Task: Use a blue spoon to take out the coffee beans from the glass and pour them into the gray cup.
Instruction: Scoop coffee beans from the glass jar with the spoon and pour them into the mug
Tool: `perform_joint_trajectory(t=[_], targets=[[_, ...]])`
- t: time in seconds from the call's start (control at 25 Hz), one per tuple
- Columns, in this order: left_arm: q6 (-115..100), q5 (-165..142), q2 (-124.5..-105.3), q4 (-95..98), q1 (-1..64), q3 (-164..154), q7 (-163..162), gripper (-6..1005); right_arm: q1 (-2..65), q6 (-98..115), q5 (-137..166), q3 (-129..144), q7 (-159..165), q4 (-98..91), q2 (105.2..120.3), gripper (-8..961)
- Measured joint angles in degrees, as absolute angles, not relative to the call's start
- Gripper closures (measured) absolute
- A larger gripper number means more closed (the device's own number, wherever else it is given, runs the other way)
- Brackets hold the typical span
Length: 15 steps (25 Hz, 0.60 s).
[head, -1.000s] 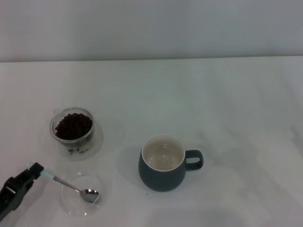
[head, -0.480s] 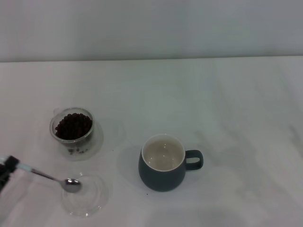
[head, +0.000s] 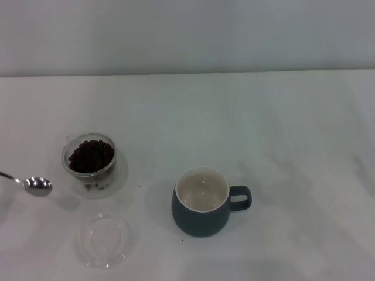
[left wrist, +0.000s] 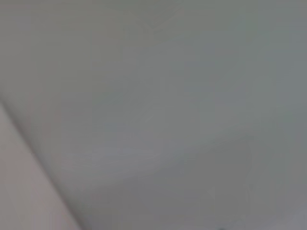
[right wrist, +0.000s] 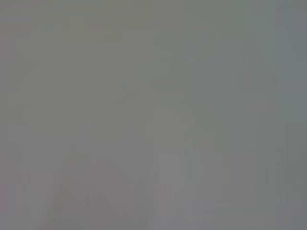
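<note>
In the head view the blue spoon (head: 37, 185) shows only its shiny metal bowl and thin neck at the left edge. It is just left of the glass and above the table, with a shadow under it; its pale blue handle is out of view. The bowl looks empty. The glass (head: 89, 159) holds a heap of coffee beans (head: 91, 154) at the left middle. The gray cup (head: 201, 202) stands in the middle, off-white inside and empty, handle to the right. Neither gripper shows in any view. Both wrist views show only blurred grey.
A flat shallow clear glass dish (head: 104, 239) lies empty near the front left, below the glass. A few stray beans (head: 92, 187) lie at the glass's foot. The white table (head: 281, 129) runs back to a grey wall.
The spoon has risen out of the flat dish and moved left and back, to beside the glass. The left gripper holding it has left the head view.
</note>
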State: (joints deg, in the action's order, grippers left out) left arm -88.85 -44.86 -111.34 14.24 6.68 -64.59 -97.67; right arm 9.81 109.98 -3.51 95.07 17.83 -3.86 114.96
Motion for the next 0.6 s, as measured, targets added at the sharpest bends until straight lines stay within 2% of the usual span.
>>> perform_joint_trajectory(t=[0.36, 0.6], targets=[[-83.70, -47.99, -106.79, 14.11, 14.98, -65.05, -102.84, 878, 11.14, 109.58, -2.75, 97.17, 15.67, -4.22, 114.96, 227], [-77.41, -51.98, -104.65, 14.65, 20.22, -65.03, -106.18, 878, 11.26, 108.59, -2.72, 98.20, 14.49, -4.32, 115.04, 227]])
